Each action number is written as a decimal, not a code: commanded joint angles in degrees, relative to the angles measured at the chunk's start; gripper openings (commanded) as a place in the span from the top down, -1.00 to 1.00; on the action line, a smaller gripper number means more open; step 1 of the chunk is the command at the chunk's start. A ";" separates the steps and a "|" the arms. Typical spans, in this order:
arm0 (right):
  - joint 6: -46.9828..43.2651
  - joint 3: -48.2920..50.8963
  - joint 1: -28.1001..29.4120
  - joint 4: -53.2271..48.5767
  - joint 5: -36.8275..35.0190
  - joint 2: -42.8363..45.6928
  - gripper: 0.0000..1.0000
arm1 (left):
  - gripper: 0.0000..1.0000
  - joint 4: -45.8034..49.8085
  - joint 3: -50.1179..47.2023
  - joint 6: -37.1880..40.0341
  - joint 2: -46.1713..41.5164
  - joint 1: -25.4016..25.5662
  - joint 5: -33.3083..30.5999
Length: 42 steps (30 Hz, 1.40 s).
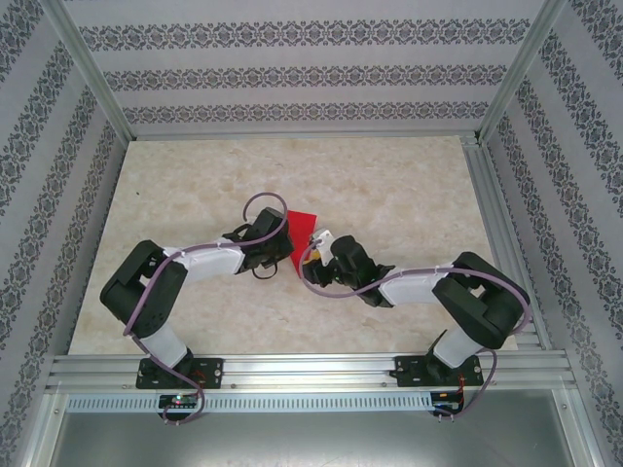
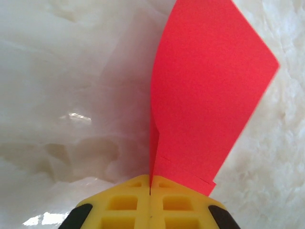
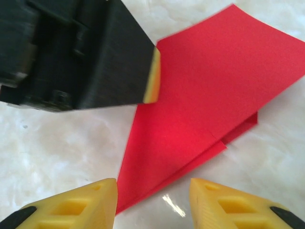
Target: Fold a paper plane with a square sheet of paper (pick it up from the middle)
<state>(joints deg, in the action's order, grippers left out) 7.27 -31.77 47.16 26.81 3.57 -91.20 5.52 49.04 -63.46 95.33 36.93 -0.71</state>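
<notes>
Left hand (image 2: 150, 190) pinched the folded red paper (image 2: 205, 86) at mid table (image 1: 389, 175), right hand (image 3: 152, 191) stood spread just beside it

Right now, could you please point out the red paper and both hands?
red paper (image 3: 209, 90), right wrist view, top folded layer.
left hand (image 2: 150, 194), left wrist view, closed fingertips' seam.
right hand (image 3: 152, 191), right wrist view, between fingertips.

A beige marbled tabletop (image 1: 389, 175) sits between floral-striped walls (image 1: 292, 78) and aluminium rails (image 1: 311, 370).
</notes>
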 commanded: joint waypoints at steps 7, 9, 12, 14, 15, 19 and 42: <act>-9.40 -4.99 3.79 6.72 -4.62 -8.46 0.22 | 0.93 0.05 -0.79 -6.32 -2.52 0.51 -1.98; -9.56 -5.98 4.15 6.92 -4.63 -10.05 0.23 | 0.93 -0.18 -0.78 -6.86 -2.43 0.43 -1.41; -9.66 -7.21 4.44 7.11 -4.73 -11.82 0.27 | 0.93 -0.45 -0.86 -7.50 -2.34 0.34 -0.72; -9.67 -7.81 4.46 7.45 -4.88 -12.96 0.32 | 0.90 -0.69 -0.92 -7.82 -2.23 0.21 -0.37; -9.69 -8.10 4.44 7.56 -4.94 -13.52 0.36 | 0.88 -0.73 -0.96 -7.99 -2.19 0.17 -0.14; -10.36 -8.02 4.39 8.23 -5.25 -14.83 0.51 | 0.80 -1.79 -1.66 -8.83 -2.43 -0.43 0.83; -12.36 -4.62 4.26 10.56 -4.28 -16.70 0.48 | 0.88 -7.50 -4.39 -11.29 -2.93 -3.16 5.89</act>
<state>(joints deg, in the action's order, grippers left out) -3.18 -37.15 50.98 37.41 -1.67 -106.56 2.31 44.75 -73.03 94.02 34.50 4.23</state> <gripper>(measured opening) 0.255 0.065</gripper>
